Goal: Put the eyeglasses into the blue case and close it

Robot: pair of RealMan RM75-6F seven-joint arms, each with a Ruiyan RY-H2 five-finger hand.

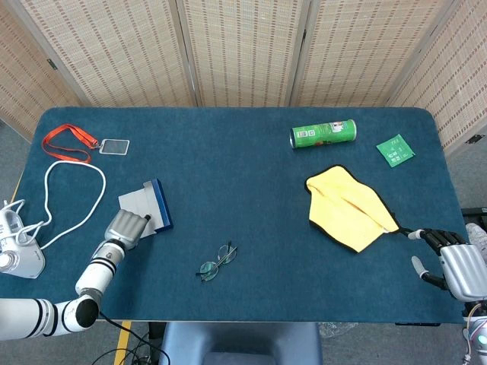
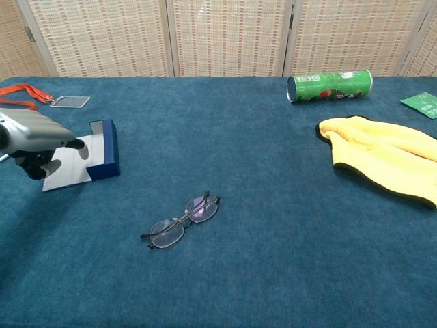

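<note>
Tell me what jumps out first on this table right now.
The open blue eyeglass case with its pale lining sits at the table's left, the robot's left hand right beside it. The thin-framed eyeglasses lie alone near the front centre, and a bright yellow cloth lies to the right.
</note>
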